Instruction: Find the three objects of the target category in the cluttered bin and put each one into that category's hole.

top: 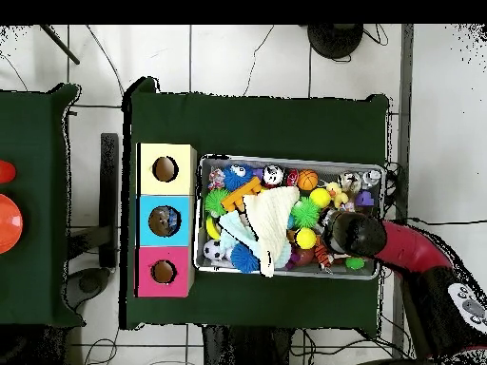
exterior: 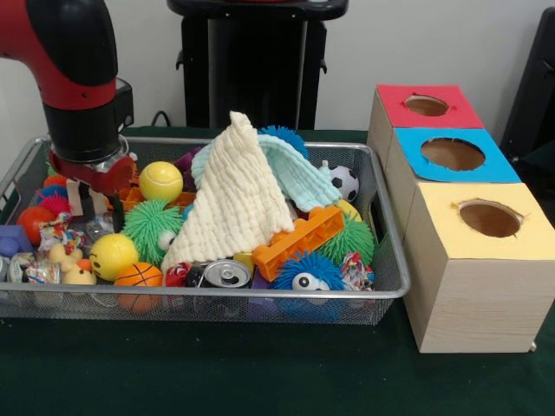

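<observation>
A wire-mesh bin (exterior: 392,286) (top: 290,160) holds mixed toys. A cream cloth (exterior: 232,204) (top: 276,217) and a pale blue cloth (exterior: 299,178) are draped over the middle. Around them lie a yellow ball (exterior: 160,180), a green spiky ball (exterior: 151,227), a yellow smiley ball (exterior: 113,255), a small basketball (exterior: 139,276), a soda can (exterior: 225,274), an orange brick (exterior: 299,241) and a soccer ball (exterior: 345,182). My gripper (exterior: 95,198) is lowered into the bin's left end in the front view, down among the toys. From overhead the arm's wrist (top: 354,233) covers it.
Three wooden boxes with round holes stand beside the bin: red top (exterior: 425,106) (top: 163,272), blue top (exterior: 453,154) (top: 164,220), yellow top (exterior: 488,218) (top: 165,168). A rubber duck (exterior: 69,264) and a blue spiky ball with eyes (exterior: 308,273) sit near the bin's front wall.
</observation>
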Robot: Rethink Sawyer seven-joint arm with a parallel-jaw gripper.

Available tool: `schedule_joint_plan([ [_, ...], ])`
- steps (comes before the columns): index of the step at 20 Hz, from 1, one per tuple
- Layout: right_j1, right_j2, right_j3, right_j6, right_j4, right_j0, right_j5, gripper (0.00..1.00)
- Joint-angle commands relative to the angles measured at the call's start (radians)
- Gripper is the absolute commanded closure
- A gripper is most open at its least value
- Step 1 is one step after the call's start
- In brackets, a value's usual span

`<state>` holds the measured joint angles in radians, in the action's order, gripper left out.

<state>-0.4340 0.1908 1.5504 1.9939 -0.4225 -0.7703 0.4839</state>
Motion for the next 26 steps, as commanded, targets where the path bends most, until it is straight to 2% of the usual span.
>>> schedule_joint_plan([
  [1, 0.071, 0.093, 0.02, -0.174, -0.105, -0.002, 0.007, 0.0],
  [4, 0.103, 0.076, -0.002, -0.142, -0.141, 0.008, -0.044, 0.0],
  [7, 0.116, 0.071, -0.015, -0.138, -0.163, 0.007, -0.053, 0.0],
  [18, 0.061, 0.082, 0.006, -0.16, -0.178, -0.013, -0.01, 0.0],
  [26, 0.148, 0.081, -0.06, -0.134, -0.226, -0.008, -0.085, 0.0],
])
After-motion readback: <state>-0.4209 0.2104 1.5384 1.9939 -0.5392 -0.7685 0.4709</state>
